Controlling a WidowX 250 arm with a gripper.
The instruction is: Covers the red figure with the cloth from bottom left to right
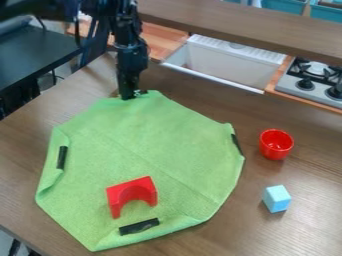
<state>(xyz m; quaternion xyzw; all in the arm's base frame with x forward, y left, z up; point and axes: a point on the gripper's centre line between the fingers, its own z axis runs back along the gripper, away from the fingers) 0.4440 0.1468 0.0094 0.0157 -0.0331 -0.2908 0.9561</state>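
Clock positions are read from the cloth's middle, 12 toward the view's top. Item: green cloth, spread on the brown table; rim curled inward at 9 and from 5 to 6. Item: red figure, arch-shaped; on top of the cloth, toward 6, fully exposed. Item: black gripper, at the cloth's 12 o'clock edge; jaws clenched or released, cannot tell. Items: three black strips, on the cloth near its rim; one at 9, one between 2 and 3, one at 6. Item: red cup, upright on the table beyond the rim, between 2 and 3; light blue cube, also on the table, between 3 and 4.
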